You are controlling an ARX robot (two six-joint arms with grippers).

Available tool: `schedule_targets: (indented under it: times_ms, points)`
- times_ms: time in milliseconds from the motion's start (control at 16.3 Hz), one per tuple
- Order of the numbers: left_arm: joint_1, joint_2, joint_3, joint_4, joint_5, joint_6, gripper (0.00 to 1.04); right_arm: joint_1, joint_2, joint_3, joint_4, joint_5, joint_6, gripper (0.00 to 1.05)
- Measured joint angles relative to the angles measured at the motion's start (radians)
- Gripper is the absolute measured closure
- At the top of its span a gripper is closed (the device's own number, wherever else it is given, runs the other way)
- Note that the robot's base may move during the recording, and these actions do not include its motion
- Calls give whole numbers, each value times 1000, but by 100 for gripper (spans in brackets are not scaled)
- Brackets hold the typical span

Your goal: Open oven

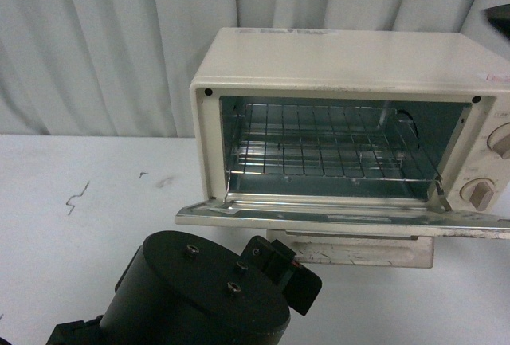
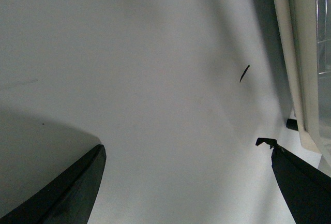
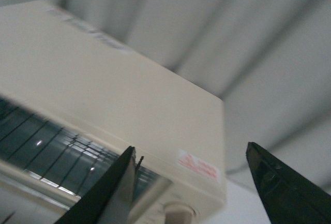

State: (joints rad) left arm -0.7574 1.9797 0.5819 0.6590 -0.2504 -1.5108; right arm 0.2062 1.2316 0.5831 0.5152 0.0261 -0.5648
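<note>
The cream-white oven (image 1: 343, 58) stands on the table at the right. Its glass door (image 1: 343, 219) hangs down flat and open, with the beige bar handle (image 1: 358, 251) under its front edge. The wire rack (image 1: 327, 150) shows inside, and two round knobs (image 1: 480, 192) sit at the right. My left gripper (image 2: 183, 146) is open and empty over the white table, just left of the oven's edge (image 2: 297, 53). In the front view its black wrist (image 1: 199, 297) sits below the door. My right gripper (image 3: 191, 149) is open and empty, raised near the oven's top right corner (image 3: 196, 146).
The white table (image 1: 80, 225) carries a few dark marks (image 1: 77, 196) at the left. A pleated grey curtain (image 1: 103, 34) hangs behind. A dark part (image 1: 498, 20) juts in at the front view's upper right edge.
</note>
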Motion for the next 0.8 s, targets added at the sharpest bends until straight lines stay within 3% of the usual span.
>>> schedule_targets:
  times_ms: [62, 185, 431, 615, 800]
  points:
    - [0, 0, 0, -1, 0, 0, 7, -25, -30, -77, 106, 94, 156, 43]
    - [0, 0, -1, -2, -10, 0, 7, -66, -103, -180, 220, 130, 409, 62]
    - [0, 0, -1, -1, -3, 0, 7, -101, -222, -329, 226, 78, 528, 102]
    - [0, 0, -1, -1, -4, 0, 7, -127, -319, -400, 212, 58, 544, 103]
    - [0, 0, -1, -1, -3, 0, 7, -214, -415, -459, 167, -16, 547, 103]
